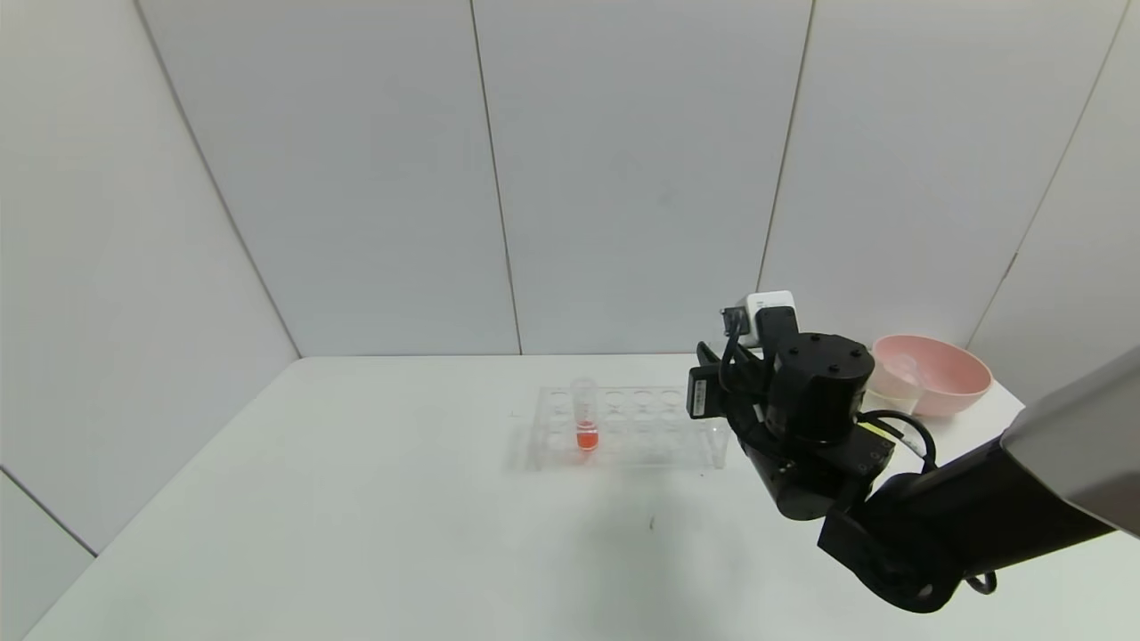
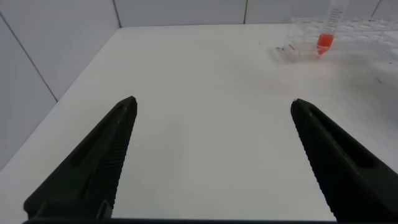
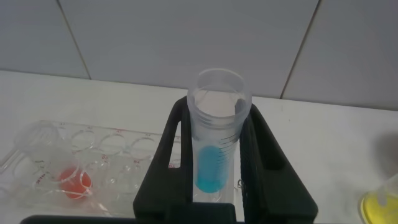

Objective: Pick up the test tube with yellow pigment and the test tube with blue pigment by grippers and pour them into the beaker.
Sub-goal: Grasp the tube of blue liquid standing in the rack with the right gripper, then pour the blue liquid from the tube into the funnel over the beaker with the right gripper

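Note:
My right gripper [image 3: 217,107] is shut on the test tube with blue pigment [image 3: 211,168] and holds it upright above the table, beside the clear tube rack [image 3: 118,155]. In the head view my right gripper hides this tube. A clear vessel with yellow liquid [image 3: 380,204], apparently the beaker, shows only at the edge of the right wrist view; in the head view it [image 1: 883,405] peeks out between my arm and the pink bowl. The test tube with yellow pigment is not in view. My left gripper [image 2: 213,106] is open and empty over bare table.
The rack [image 1: 628,427] stands mid-table with an orange-liquid tube [image 1: 585,418] in it, also seen in the left wrist view [image 2: 326,37]. A pink bowl [image 1: 944,378] with the clear vessel in front of it sits at the back right. Grey walls enclose the table.

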`<move>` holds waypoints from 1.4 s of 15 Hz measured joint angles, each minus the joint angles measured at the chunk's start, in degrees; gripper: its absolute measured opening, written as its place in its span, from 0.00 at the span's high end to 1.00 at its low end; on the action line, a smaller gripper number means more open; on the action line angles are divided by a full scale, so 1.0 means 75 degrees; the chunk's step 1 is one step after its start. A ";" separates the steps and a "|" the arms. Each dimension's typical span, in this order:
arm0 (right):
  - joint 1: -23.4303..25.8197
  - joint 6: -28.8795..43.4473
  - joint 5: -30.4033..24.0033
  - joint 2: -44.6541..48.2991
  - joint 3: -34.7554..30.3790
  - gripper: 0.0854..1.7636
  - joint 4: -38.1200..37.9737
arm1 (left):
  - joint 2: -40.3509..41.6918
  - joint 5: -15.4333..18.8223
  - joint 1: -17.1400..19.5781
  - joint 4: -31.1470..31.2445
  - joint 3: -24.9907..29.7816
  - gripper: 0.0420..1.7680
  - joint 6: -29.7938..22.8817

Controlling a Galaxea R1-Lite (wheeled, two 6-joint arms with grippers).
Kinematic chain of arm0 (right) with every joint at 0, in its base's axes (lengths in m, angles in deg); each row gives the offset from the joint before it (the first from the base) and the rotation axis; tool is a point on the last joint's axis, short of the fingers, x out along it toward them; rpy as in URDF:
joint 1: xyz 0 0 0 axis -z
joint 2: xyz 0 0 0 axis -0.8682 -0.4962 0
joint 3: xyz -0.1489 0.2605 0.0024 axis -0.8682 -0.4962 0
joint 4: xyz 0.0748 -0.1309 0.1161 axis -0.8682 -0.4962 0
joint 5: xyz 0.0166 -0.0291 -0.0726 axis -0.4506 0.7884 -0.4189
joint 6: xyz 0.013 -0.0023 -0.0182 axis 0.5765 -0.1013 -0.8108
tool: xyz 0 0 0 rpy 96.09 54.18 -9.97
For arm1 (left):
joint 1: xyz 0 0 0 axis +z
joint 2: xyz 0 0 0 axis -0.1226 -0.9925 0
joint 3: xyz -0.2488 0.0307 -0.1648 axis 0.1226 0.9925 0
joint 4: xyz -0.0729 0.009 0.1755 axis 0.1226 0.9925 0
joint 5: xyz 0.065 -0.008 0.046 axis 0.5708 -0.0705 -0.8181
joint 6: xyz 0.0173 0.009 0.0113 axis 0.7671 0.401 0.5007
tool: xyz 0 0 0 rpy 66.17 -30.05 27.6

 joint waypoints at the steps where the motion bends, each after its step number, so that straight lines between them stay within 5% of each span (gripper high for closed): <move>1: 0.0000 0.0000 -0.0003 0.0008 0.0000 0.76 0.0003 | 0.0000 0.0000 0.0000 0.0000 0.0000 0.00 0.0000; 6: 0.0158 -0.0112 -0.0601 0.0232 -0.0166 0.76 -0.0180 | 0.0000 0.0000 0.0000 0.0000 0.0000 0.00 0.0003; 8: 0.0486 -0.0127 -0.1832 0.0662 -0.0553 0.76 -0.0439 | 0.0000 0.0000 0.0000 0.0003 0.0000 0.00 0.0003; 10: 0.1107 -0.0133 -0.3859 0.1346 -0.1133 0.76 -0.0844 | 0.0000 -0.0003 0.0000 0.0000 0.0000 0.00 0.0000; 15: 0.4124 -0.0374 -0.8870 0.3131 -0.2103 0.76 -0.2373 | 0.0000 -0.0003 0.0000 0.0003 0.0000 0.00 0.0003; 19: 0.6960 -0.1417 -1.1407 0.3532 -0.1923 0.76 -0.3062 | 0.0000 -0.0003 0.0000 0.0000 0.0000 0.00 0.0000; 21: 0.8044 -0.1998 -1.2049 0.3186 -0.1463 0.76 -0.3179 | 0.0000 0.0000 0.0000 0.0000 0.0000 0.00 0.0000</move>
